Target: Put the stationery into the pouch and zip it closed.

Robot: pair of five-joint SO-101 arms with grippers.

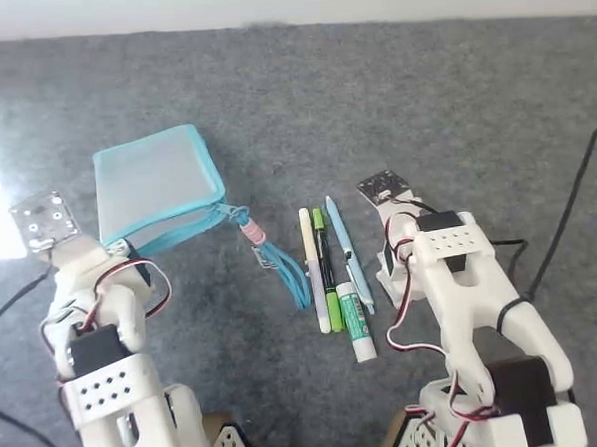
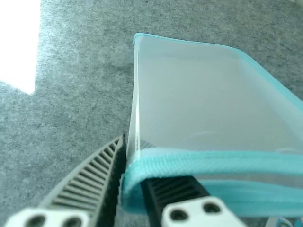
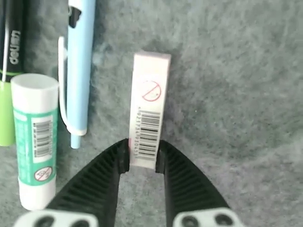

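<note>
Our right jaws are closed on one end of a small white eraser (image 3: 149, 109) that lies flat on the grey counter (image 1: 423, 107). We judge this to be a grip for lifting it first, since it is the piece nearest that arm. Our left jaws pinch the teal zip edge of the pouch (image 2: 208, 104) at one corner, one finger inside the mouth and one outside, seemingly to hold the opening up and steady for loading. Beside the eraser lie the light blue pen (image 3: 79, 56), glue stick (image 3: 34, 137), green marker (image 1: 328, 282) and cream pen (image 1: 312, 273), parallel between the two arms. The zip's strap (image 1: 286, 274) trails toward them.
</note>
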